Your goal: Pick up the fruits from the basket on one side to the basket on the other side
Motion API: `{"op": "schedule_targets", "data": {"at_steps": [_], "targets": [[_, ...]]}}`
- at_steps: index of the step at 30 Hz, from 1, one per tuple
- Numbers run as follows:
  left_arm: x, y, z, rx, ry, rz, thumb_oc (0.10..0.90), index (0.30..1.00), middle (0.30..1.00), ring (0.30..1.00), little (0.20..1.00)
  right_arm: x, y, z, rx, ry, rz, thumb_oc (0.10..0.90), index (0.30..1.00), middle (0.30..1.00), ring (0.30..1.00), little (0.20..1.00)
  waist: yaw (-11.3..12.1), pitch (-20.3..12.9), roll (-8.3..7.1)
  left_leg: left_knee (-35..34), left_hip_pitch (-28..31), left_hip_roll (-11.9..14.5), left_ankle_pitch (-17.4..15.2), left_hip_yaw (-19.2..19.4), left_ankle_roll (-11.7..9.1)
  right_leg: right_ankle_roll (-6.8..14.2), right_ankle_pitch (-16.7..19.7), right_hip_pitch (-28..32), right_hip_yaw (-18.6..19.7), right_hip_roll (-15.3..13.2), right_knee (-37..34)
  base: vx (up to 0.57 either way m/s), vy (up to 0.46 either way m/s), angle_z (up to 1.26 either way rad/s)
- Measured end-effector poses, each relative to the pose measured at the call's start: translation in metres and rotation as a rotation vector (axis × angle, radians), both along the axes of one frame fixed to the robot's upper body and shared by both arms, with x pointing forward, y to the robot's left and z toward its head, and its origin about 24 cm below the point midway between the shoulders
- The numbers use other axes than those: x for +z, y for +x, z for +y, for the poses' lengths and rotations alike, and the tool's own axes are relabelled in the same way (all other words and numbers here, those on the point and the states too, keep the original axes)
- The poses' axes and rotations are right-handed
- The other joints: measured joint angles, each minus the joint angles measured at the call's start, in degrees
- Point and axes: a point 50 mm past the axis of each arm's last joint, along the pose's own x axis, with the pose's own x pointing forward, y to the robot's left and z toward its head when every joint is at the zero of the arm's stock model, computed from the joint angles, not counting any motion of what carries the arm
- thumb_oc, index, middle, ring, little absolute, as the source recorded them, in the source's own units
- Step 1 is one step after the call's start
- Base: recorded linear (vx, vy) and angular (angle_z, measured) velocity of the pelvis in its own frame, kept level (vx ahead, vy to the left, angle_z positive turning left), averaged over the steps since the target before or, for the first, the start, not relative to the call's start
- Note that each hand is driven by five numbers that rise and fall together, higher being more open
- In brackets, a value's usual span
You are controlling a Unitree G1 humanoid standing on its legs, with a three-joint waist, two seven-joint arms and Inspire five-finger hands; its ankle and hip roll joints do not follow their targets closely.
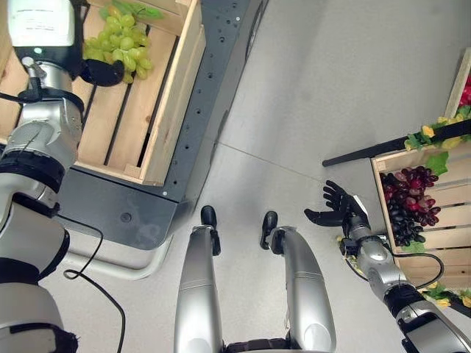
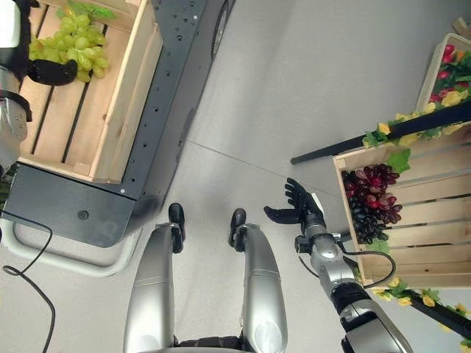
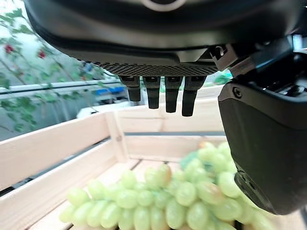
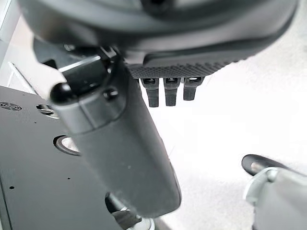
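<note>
A dark grey perforated platform is lying on the pale floor at the robot's left, and a slatted wooden crate is sitting on top of it, with a bunch of green grapes lying on the slats near its far end. Across the open floor at the robot's right, a second wooden crate is standing, trimmed with leaves and small yellow flowers, and a bunch of dark red and purple grapes is resting in its far-left corner; the right eye view is showing more of this crate's slats and a further box of red fruit behind a black bar, which the left eye view is cutting off at its edge. The left hand is hovering inside the first crate, just beside and partly over the green grapes; its wrist view is looking along straight, relaxed fingers with the thumb standing apart, the green grapes lying right below them and nothing being gripped. The right hand is hanging over bare floor between the two crates, nearer the dark grapes but apart from them, its fingers spread and holding nothing; its wrist view is showing those fingers extended over the floor, with a corner of the grey platform beyond.
</note>
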Motion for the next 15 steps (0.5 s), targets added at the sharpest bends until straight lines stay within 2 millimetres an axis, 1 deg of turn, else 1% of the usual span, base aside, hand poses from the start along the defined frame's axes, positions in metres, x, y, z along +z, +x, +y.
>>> {"op": "schedule_targets", "data": {"at_steps": [5, 6, 7, 8, 10, 11, 15], "targets": [[0.001, -0.001, 0.003, 0.024, -0.009, -0.004, 0.800, 0.900, 0.900, 0.900, 0.900, -0.002, -0.002, 0.001, 0.005, 0.000, 0.008, 0.800, 0.900, 0.900, 0.900, 0.900, -0.65, 0.00, -0.15, 0.05, -0.86, 0.07, -0.36, 0.06, 0.17, 0.00, 0.00, -0.41, -0.15, -0.02, -0.50, 0.03, 0.022, 0.01], [0.001, -0.001, 0.004, 0.029, -0.011, -0.002, 0.800, 0.900, 0.900, 0.900, 0.900, -0.002, -0.002, 0.002, 0.006, 0.001, 0.007, 0.800, 0.900, 0.900, 0.900, 0.900, -0.77, -0.02, -0.18, 0.01, -1.09, 0.11, -0.01, 0.11, 0.27, 0.24, 0.17, -0.68, -0.29, 0.00, -0.45, 0.00, 0.000, 0.00], [0.003, -0.002, 0.006, 0.040, -0.024, 0.000, 0.800, 0.900, 0.900, 0.900, 0.900, -0.001, -0.002, 0.002, 0.009, 0.002, 0.002, 0.800, 0.900, 0.900, 0.900, 0.900, -1.02, -0.01, -0.31, 0.12, -1.63, 0.25, -0.45, 0.39, 0.35, 0.05, -0.07, -1.15, -0.11, -0.07, -0.52, 0.06, 0.036, 0.01], [0.001, -0.001, 0.008, 0.049, -0.037, 0.019, 0.800, 0.900, 0.900, 0.900, 0.900, -0.002, -0.003, 0.003, 0.011, 0.005, 0.005, 0.800, 0.900, 0.900, 0.900, 0.900, -1.13, -0.05, -0.50, -0.07, -1.92, 0.36, 0.01, 0.46, 0.31, 0.45, 0.24, -1.46, -0.35, 0.05, -0.61, 0.00, 0.000, 0.00], [0.000, -0.002, 0.011, 0.054, -0.068, 0.032, 0.800, 0.900, 0.900, 0.900, 0.900, -0.003, -0.004, 0.005, 0.017, 0.010, 0.004, 0.800, 0.900, 0.900, 0.900, 0.900, -1.33, -0.02, -0.96, -0.11, -2.21, 0.72, -0.26, 0.93, 0.18, 0.54, 0.30, -1.75, -0.07, 0.12, -0.93, 0.03, 0.016, -0.02], [-0.002, -0.001, 0.012, 0.051, -0.097, 0.057, 0.800, 0.900, 0.900, 0.900, 0.900, -0.004, -0.006, 0.005, 0.019, 0.013, 0.007, 0.800, 0.900, 0.900, 0.900, 0.900, -1.60, -0.04, -1.17, -0.21, -2.35, 0.81, -0.15, 0.98, 0.47, 0.65, 0.37, -1.74, -0.14, 0.24, -1.12, -0.01, 0.033, 0.03], [-0.005, -0.001, 0.017, 0.030, -0.151, 0.105, 0.800, 0.900, 0.900, 0.900, 0.900, -0.007, -0.011, 0.006, 0.022, 0.017, 0.015, 0.800, 0.900, 0.900, 0.900, 0.900, -2.79, -0.07, -1.47, -0.56, -2.96, 0.96, -0.16, 1.06, 0.57, 0.91, 0.57, -1.80, -0.80, 0.31, -1.96, -0.02, 0.035, 0.05]]}}
